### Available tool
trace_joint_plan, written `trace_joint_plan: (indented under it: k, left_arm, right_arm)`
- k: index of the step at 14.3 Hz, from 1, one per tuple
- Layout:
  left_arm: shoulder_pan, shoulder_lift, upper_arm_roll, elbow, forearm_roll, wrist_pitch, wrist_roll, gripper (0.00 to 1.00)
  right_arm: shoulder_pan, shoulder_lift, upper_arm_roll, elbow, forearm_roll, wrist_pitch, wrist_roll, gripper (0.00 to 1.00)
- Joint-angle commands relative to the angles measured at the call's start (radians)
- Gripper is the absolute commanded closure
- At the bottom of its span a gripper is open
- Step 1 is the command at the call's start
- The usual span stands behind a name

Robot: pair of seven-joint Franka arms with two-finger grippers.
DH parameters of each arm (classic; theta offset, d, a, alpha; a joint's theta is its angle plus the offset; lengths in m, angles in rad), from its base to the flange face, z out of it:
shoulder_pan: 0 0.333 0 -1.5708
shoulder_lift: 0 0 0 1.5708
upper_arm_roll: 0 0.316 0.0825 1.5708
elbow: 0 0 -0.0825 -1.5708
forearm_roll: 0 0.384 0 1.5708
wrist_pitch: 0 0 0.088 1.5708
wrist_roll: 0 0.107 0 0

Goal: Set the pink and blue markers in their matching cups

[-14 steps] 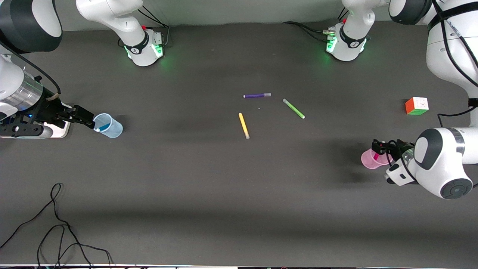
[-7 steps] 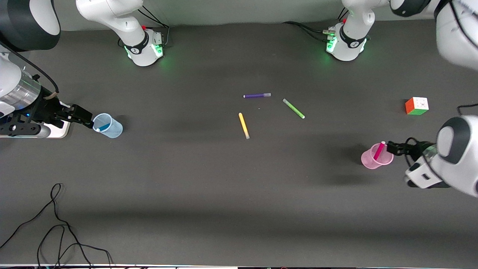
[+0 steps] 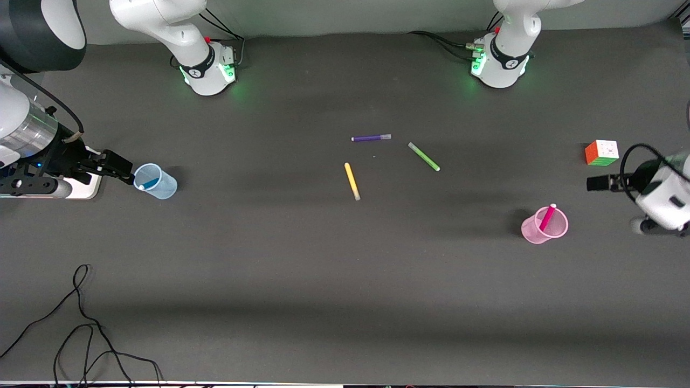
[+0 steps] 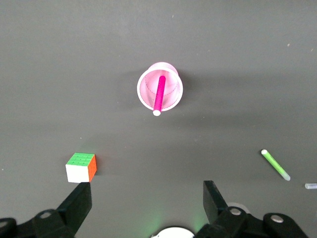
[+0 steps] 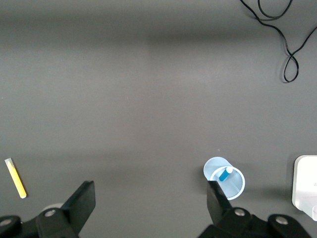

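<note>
While the magenta-pink marker (image 3: 547,217) leans inside the ribbed translucent pink cup (image 3: 531,233), at four o'clock from the table's middle in the front view, the left gripper (image 4: 146,192) hangs spread wide and empty at one o'clock of that cup, near the multicoloured puzzle cube (image 3: 601,152). At nine o'clock, the bright blue marker (image 3: 146,185) sits in the smooth pale blue cup (image 3: 166,188). The right gripper (image 5: 149,192), fingers apart and holding nothing, hovers just beside it.

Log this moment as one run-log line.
pink marker: in pink cup | blue marker: in blue cup | left gripper: open, empty | right gripper: open, beside blue cup
</note>
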Motion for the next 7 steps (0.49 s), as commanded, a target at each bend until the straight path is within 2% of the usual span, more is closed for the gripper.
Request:
trace_joint_plan:
  k: [1, 3, 6, 7]
  left_arm:
    - [0.000, -0.150, 0.000, -0.165, -0.033, 0.087, 0.013, 0.00]
    - [-0.032, -0.165, 0.007, -0.151, -0.053, 0.056, 0.011, 0.00]
    - [-0.160, -0.170, 0.087, -0.119, -0.055, 0.022, 0.001, 0.00]
    - [-0.164, -0.173, 0.093, -0.118, -0.055, 0.013, 0.002, 0.00]
  right_arm:
    - [-0.010, 0.005, 0.006, 0.020, 0.024, -0.019, -0.029, 0.00]
    - [-0.012, 0.010, 0.006, 0.023, 0.024, -0.017, -0.029, 0.00]
    - [-0.012, 0.008, 0.006, 0.016, 0.033, -0.017, -0.028, 0.00]
    - [-0.012, 0.010, 0.004, 0.017, 0.035, -0.017, -0.028, 0.00]
